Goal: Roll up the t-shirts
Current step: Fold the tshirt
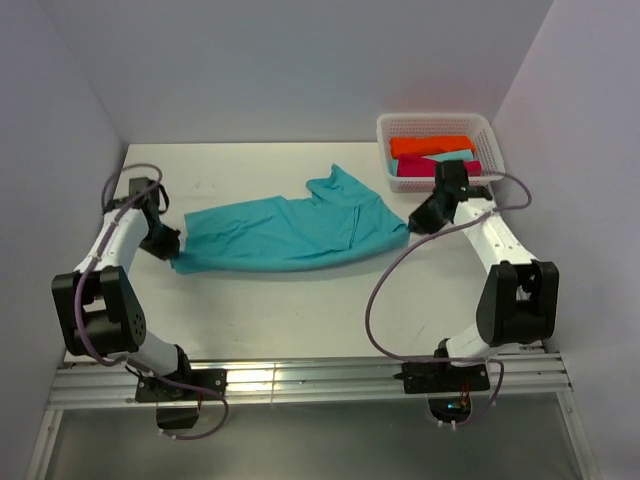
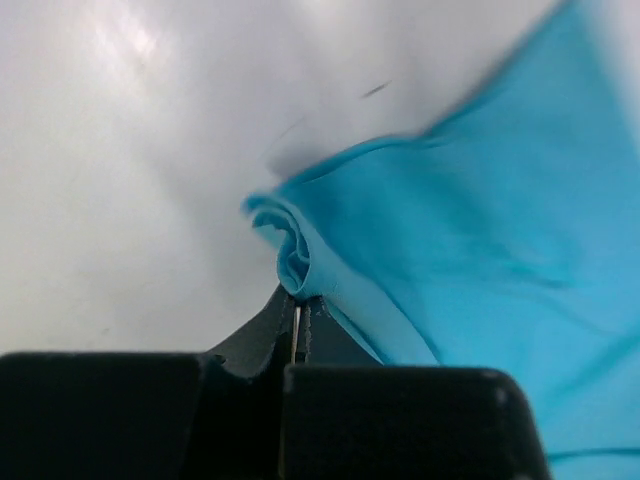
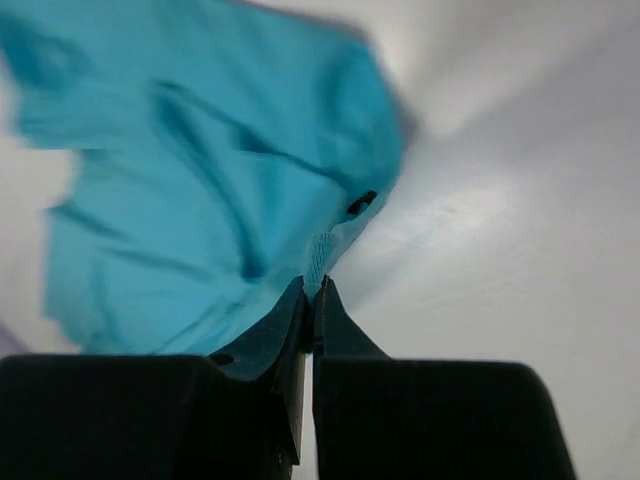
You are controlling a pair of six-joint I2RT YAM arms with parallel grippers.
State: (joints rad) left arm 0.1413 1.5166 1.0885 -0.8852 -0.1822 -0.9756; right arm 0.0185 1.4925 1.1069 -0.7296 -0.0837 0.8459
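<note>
- The turquoise t-shirt (image 1: 285, 235) hangs stretched between the two sets of jaws. One end is at the left jaws and the other at the right jaws, and the middle lies low over the counter (image 1: 300, 330).
- The left jaws are pinched shut on a bunched fold at the shirt's end. In the wrist view the cloth curls right at their tips.
- The right jaws are also closed tight, nipping a thin edge of cloth beside what looks like a small woven label.
- The shirt's long axis runs straight from one set of jaws to the other, across the counter from side to side.
- A flap, probably a sleeve, sticks out on the far side, closer to the right jaws than to the left. So the shoulder end likely points toward the right jaws, though the neck opening cannot be made out.
- The step in hand looks like spreading the shirt flat before rolling it.
- To do it well, hold an even tension at both ends and lower the two ends together so the body lands smooth. Tuck the stray flap in before starting the roll.
- Just beyond the right jaws stands the basket (image 1: 385, 128), holding an orange tee (image 1: 430, 145) and a magenta tee (image 1: 415, 168). Steer the right jaws clear of its rim.
</note>
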